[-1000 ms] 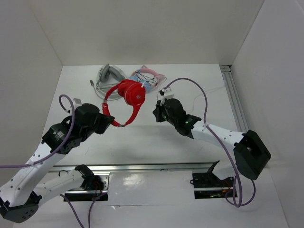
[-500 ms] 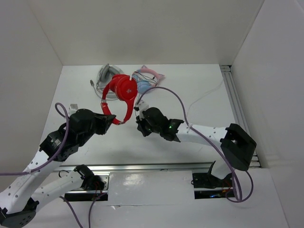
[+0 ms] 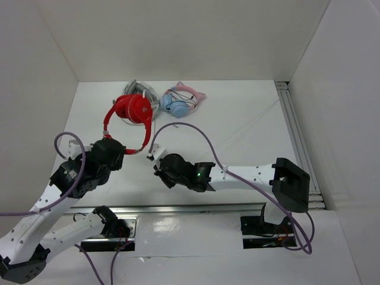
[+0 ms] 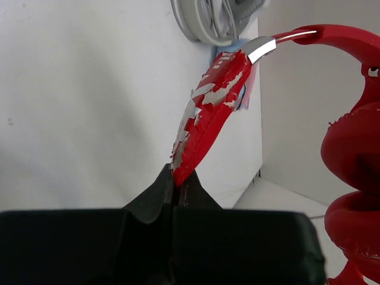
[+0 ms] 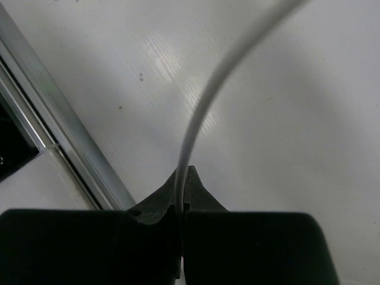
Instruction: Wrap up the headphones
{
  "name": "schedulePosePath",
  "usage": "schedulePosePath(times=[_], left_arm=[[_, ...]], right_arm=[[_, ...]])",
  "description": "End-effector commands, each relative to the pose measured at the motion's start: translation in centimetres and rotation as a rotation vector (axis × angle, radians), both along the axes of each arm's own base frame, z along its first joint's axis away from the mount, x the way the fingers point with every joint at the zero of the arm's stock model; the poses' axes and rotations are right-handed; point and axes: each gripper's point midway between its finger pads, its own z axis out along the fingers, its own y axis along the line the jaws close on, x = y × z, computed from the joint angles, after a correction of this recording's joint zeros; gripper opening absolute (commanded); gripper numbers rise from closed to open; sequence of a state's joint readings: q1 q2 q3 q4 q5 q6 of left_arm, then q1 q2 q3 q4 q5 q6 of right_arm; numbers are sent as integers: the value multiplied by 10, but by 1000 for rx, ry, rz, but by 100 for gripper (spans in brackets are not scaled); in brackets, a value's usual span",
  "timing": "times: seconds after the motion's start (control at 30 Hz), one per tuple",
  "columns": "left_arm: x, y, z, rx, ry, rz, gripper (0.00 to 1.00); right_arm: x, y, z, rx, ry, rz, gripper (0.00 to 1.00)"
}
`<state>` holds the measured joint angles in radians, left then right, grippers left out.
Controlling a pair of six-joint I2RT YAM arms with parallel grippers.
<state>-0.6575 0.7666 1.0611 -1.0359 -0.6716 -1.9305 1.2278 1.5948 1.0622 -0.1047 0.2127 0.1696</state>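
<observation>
Now the left hand (image 4: 176,178), clamped tight, grips the red headphones (image 3: 132,109) by the headband (image 4: 205,119) at the far left. The right hand (image 5: 181,175) pinches their white cable (image 5: 199,119). Loop it round the headband under steady tension.

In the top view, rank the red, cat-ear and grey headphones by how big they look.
1. red headphones
2. cat-ear headphones
3. grey headphones, partly hidden behind the red pair, so this place is unsure
</observation>
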Motion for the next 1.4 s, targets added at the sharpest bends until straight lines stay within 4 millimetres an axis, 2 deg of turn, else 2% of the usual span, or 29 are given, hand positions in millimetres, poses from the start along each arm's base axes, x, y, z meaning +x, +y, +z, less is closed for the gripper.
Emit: schedulePosePath(times=[0.0, 0.07, 0.1, 0.17, 0.23, 0.27, 0.33, 0.4, 0.57, 0.63, 0.67, 0.73, 0.77, 0.9, 0.93, 1.07, 1.13, 1.3, 1.37], left_arm=[[13, 18, 37, -66, -120, 162, 0], [17, 19, 34, -42, -113, 174, 0], [16, 21, 37, -35, -121, 184, 0], [19, 21, 32, -8, -102, 189, 0], [19, 23, 36, -8, -114, 196, 0], [20, 22, 32, 7, -98, 196, 0], [22, 23, 31, 13, -96, 206, 0], [22, 23, 23, 33, -75, 205, 0], [25, 20, 18, 58, -54, 198, 0], [26, 20, 16, 71, -41, 197, 0], [27, 19, 14, 78, -33, 197, 0], [28, 18, 12, 86, -25, 197, 0], [28, 19, 16, 108, -31, 185, 0], [37, 14, 18, 270, 25, 105, 0], [40, 12, 11, 310, 64, 93, 0], [39, 13, -1, 402, 144, 57, 0], [44, 7, -6, 450, 144, -8, 0], [33, 10, -31, 532, 205, -81, 0], [32, 9, -35, 549, 198, -116, 0]], right_arm=[[-9, 15, 9, -15, -28, 61, 0], [-22, 26, 13, 15, -19, 141, 0], [-31, 27, 11, 23, -5, 201, 0], [-39, 29, 10, 52, -6, 255, 0], [-49, 33, 19, 85, -27, 320, 0], [-51, 30, 13, 74, -24, 336, 0], [-59, 35, 31, 126, -66, 383, 0], [-70, 37, 33, 132, -96, 433, 0], [-85, 42, 51, 127, -146, 521, 0], [-94, 47, 47, 109, -133, 573, 0], [-95, 48, 53, 109, -141, 590, 0], [-96, 51, 53, 99, -142, 605, 0], [-99, 52, 50, 88, -132, 633, 0], [-108, 56, 61, 110, -128, 692, 0], [-108, 54, 59, 96, -128, 697, 0], [-115, 45, 78, 122, -156, 745, 0], [-119, 35, 89, 128, -162, 761, 0], [-123, 7, 115, 166, -194, 750, 0], [-123, -1, 123, 184, -212, 739, 0]])
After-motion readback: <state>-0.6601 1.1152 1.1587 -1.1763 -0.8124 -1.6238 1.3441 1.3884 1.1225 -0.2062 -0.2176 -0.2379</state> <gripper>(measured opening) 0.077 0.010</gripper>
